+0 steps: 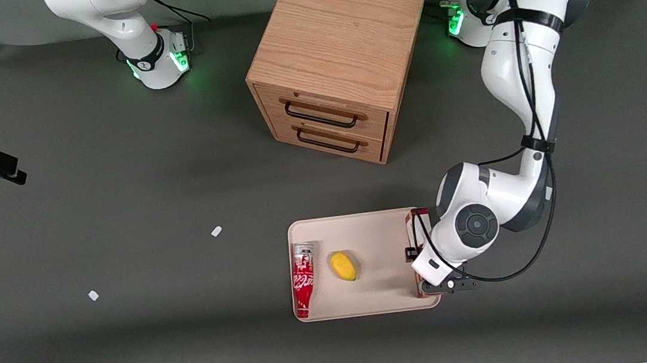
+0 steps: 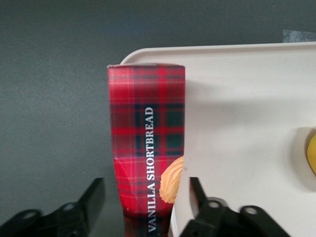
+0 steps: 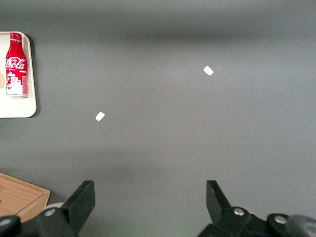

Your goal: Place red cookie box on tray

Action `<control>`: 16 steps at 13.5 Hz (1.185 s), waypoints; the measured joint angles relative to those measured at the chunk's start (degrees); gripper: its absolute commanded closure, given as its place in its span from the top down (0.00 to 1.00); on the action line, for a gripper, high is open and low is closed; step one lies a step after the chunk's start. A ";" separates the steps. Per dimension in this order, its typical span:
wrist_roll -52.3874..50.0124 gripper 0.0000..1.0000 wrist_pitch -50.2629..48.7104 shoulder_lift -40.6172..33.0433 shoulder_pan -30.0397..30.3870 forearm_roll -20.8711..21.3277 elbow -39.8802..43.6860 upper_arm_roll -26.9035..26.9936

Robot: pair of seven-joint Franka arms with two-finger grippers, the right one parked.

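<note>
Black fingers (image 2: 91, 197) of the left gripper (image 2: 145, 197) stand spread, one on each side of the red cookie box (image 2: 146, 148), with a visible gap between each finger and the cardboard; neither pad clearly touches it. Between the fingers the box lies along the edge of the tray (image 2: 237, 123) at the working arm's end, its plaid face up, lettering reading VANILLA SHORTBREAD. Whether it sits fully inside the rim or partly on it, cannot tell.

Dark grey matte table (image 1: 121, 197) carries everything. Wooden two-drawer cabinet (image 1: 335, 60) stands farther from the front camera than the gripper. Beige tray holds, toward the parked arm's end from the fingers, a red soda bottle (image 1: 303, 278) lying flat and a yellow fruit (image 1: 343, 266) nearer the fingers. Two small white scraps (image 1: 216, 231) lie on the table, well apart from the tray.
</note>
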 measured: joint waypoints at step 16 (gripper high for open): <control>2.06 1.00 -7.57 -21.37 9.86 -3.49 -10.18 -2.52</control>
